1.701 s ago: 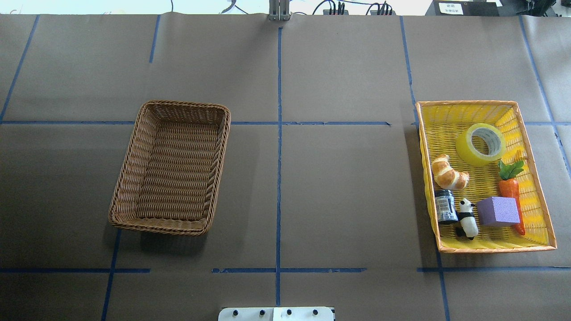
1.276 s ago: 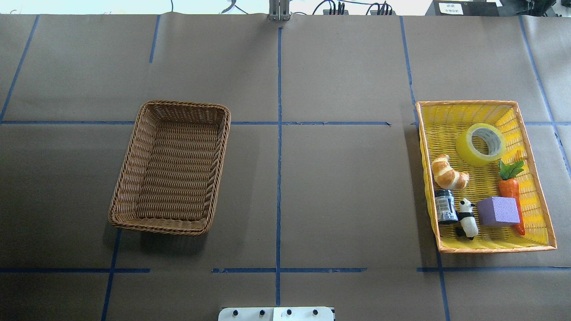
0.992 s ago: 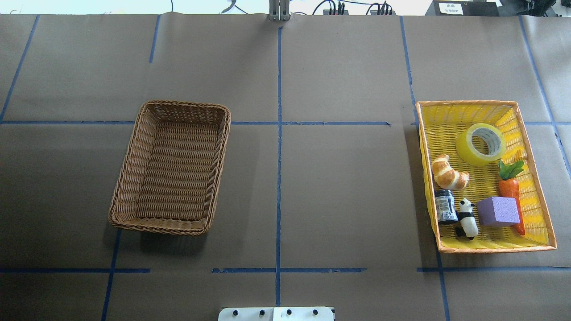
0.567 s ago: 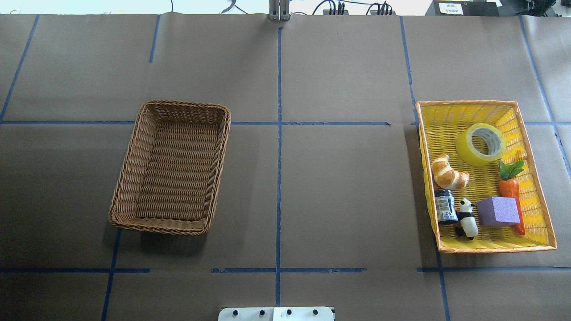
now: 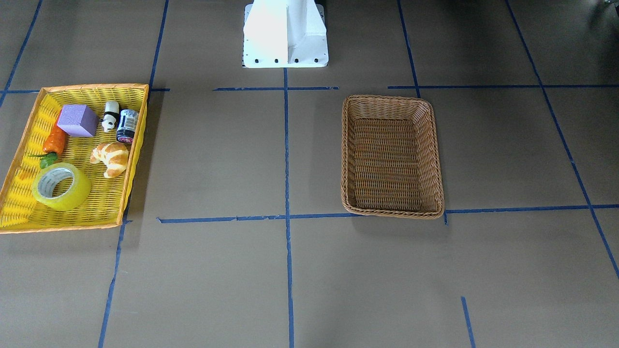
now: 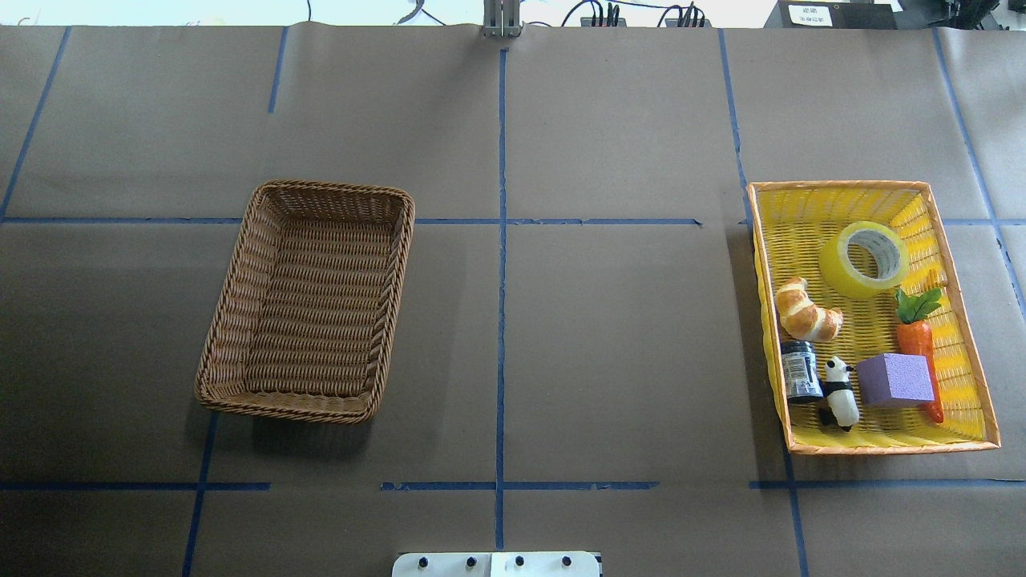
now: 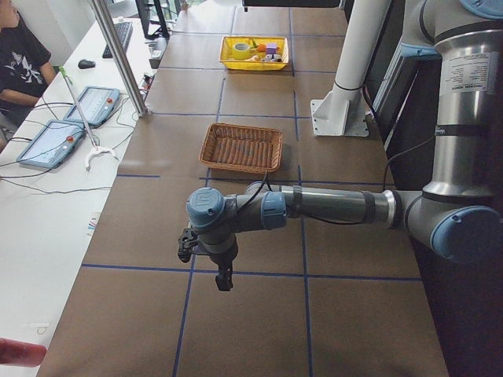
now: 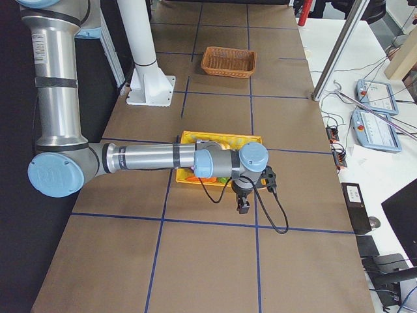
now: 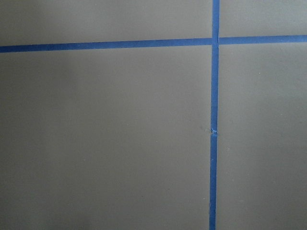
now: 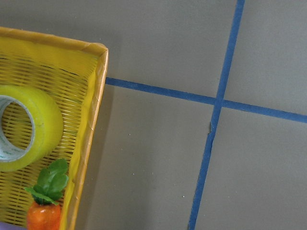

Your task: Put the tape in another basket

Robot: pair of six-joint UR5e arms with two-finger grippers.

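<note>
The tape (image 6: pixel 864 259), a yellow roll with a white-grey core, lies in the far part of the yellow tray (image 6: pixel 842 185); it also shows in the front view (image 5: pixel 61 186) and the right wrist view (image 10: pixel 24 129). The brown wicker basket (image 6: pixel 333 188) stands empty on the left half of the table (image 5: pixel 391 99). My left gripper (image 7: pixel 224 280) shows only in the exterior left view, over bare table well outside the basket. My right gripper (image 8: pixel 243 207) shows only in the exterior right view, just outside the tray's outer side. I cannot tell whether either is open.
The tray also holds a croissant (image 6: pixel 807 311), a carrot (image 6: pixel 915 336), a purple block (image 6: pixel 895 380), a panda figure (image 6: pixel 839 391) and a dark jar (image 6: pixel 801 370). The robot's white base (image 5: pixel 285 34) stands at the table's near edge. Blue tape lines cross the brown paper.
</note>
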